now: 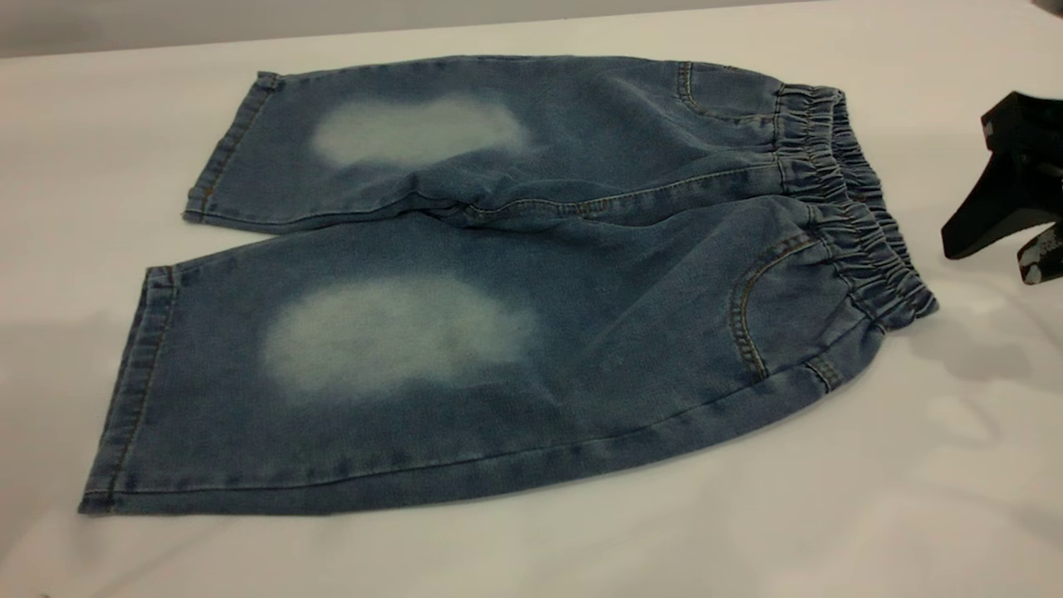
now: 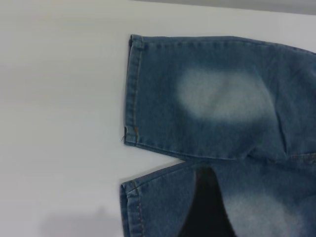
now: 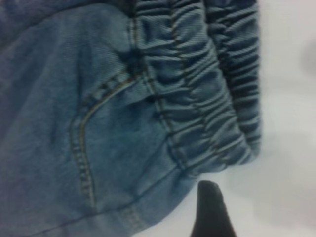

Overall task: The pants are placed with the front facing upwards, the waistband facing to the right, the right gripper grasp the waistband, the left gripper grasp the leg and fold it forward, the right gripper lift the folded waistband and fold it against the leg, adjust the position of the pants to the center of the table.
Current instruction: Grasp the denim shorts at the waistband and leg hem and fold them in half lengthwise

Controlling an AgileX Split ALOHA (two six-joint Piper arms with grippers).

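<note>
Nearest lay the blue denim pants (image 1: 498,282), flat mid-frame on the white table (image 1: 913,498). At right, my right pincer (image 1: 1009,241) hovered spread beside the gathered waistband (image 1: 855,216); it might snag only one layer.

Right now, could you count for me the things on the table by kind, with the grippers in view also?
Denim pants: 1
Black grippers: 2, the right gripper beside the waistband, the left gripper over a leg
Table: 1
Total: 4
</note>
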